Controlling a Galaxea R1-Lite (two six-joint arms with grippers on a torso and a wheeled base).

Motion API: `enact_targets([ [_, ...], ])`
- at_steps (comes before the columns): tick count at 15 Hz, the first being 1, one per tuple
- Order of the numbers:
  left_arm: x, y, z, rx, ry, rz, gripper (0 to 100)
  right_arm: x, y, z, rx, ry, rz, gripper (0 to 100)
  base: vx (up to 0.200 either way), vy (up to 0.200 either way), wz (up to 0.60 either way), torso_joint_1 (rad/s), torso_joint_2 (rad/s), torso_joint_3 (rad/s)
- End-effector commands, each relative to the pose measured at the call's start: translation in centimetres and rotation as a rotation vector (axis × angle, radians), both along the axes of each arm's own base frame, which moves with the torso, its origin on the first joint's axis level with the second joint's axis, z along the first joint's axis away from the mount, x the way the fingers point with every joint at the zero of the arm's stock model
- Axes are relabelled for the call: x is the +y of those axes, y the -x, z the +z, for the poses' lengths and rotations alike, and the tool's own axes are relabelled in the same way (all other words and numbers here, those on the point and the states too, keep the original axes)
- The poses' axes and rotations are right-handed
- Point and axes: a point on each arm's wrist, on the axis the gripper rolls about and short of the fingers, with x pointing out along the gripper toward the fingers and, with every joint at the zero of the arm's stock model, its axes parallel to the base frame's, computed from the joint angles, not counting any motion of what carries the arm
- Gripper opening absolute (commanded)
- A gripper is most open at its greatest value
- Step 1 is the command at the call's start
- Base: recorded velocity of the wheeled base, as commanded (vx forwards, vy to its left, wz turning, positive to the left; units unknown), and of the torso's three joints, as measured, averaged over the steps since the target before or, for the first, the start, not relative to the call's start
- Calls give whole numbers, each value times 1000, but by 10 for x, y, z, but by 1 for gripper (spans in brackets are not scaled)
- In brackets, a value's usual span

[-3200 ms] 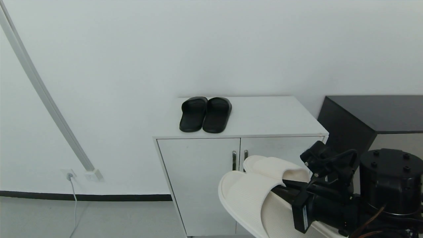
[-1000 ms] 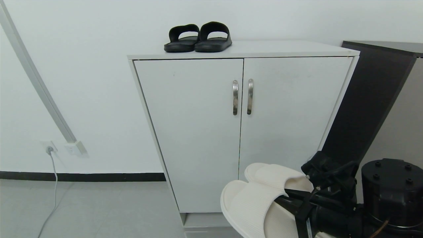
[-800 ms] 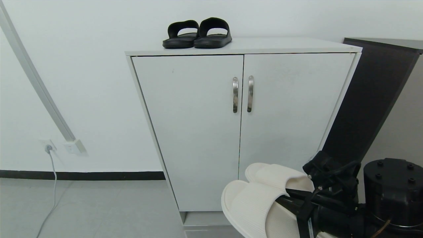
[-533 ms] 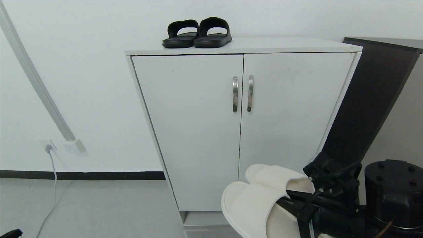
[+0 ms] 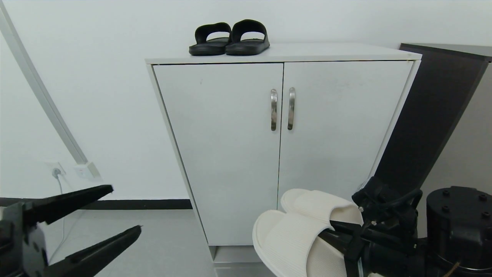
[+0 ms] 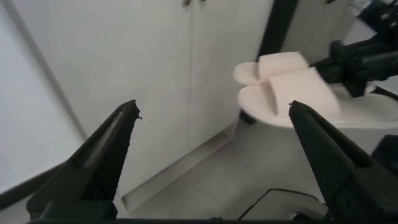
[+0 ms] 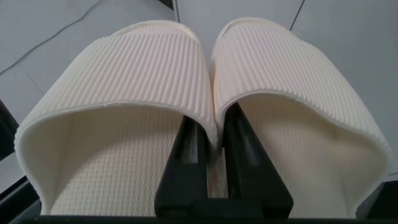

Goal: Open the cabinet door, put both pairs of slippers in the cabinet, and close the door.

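wall point(image 5: 115, 96) white | floor point(image 5: 161, 238) grey | skirting point(image 5: 153, 204) black | dark unit point(image 5: 434, 115) right | socket point(image 5: 57, 171) plugged

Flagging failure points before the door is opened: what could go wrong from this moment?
1. The two handles sit close together on the shut cabinet doors; the open left gripper could catch both or slip off.
2. The white slippers, pinched by their inner strap walls in the right gripper, hang low before the right door; if that door swings out, it might strike them or knock them loose.
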Motion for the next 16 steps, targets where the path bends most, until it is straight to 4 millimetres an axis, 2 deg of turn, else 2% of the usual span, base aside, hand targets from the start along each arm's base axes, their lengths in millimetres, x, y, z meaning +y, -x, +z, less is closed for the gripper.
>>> enact_targets([
  [1, -28, -39, 7, 37, -7, -127, 100, 0, 1, 0, -2, -1, 0, 0, 0, 0, 0, 0, 0, 0],
  [4, -50, -67, 17, 20, -2, -185, 100, 1, 1, 3, -20, -23, -3, 0, 0, 0, 0, 0, 0, 0],
  [5, -59, -82, 21, 14, -2, -201, 100, 1, 0, 3, -23, -28, -3, 0, 0, 0, 0, 0, 0, 0],
  [9, -92, -123, 25, -77, 48, -245, 100, 0, 0, -4, -3, -6, -3, 0, 0, 0, 0, 0, 0, 0],
  [12, -107, -142, 37, -79, 97, -266, 100, 0, -1, -6, 3, -2, -7, 0, 0, 0, 0, 0, 0, 0],
  [15, -144, -161, 55, -120, 136, -343, 100, 0, -4, -9, 13, 8, -13, 0, 0, 0, 0, 0, 0, 0],
  [16, -147, -164, 57, -115, 145, -349, 100, 0, -4, -10, 15, 10, -13, 0, 0, 0, 0, 0, 0, 0],
])
